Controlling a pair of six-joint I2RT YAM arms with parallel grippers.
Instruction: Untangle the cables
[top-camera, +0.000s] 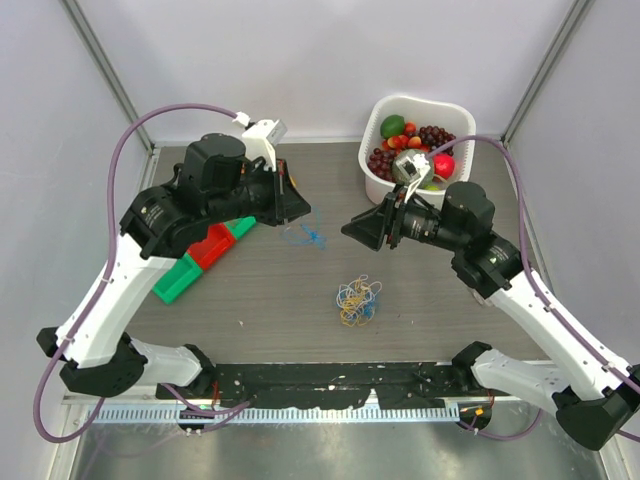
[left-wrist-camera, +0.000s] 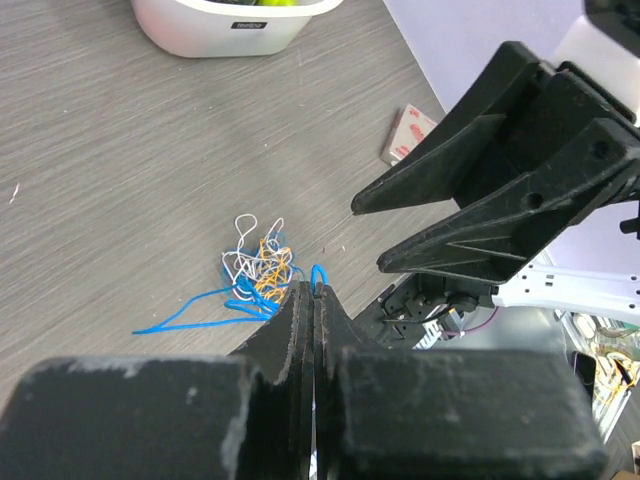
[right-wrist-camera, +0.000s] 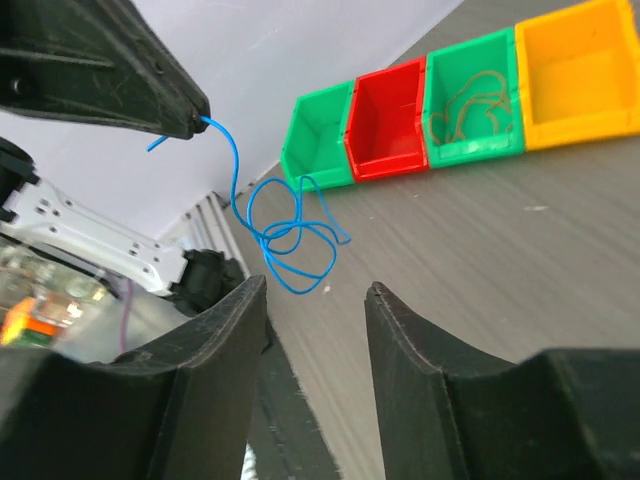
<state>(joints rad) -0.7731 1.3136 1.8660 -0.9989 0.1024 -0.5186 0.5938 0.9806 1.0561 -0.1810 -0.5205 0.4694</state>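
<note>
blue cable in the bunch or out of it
Out. The blue cable hangs in loops from the shut left pincer, apart from the bunch on the table.

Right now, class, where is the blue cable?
In the top view, the blue cable dangles mid-table from the shut left gripper, left of the open right gripper, behind the bunch.

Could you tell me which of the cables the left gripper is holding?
The blue cable, pinched in the shut left gripper and dangling above the table; the other cables lie bunched on it.
</note>
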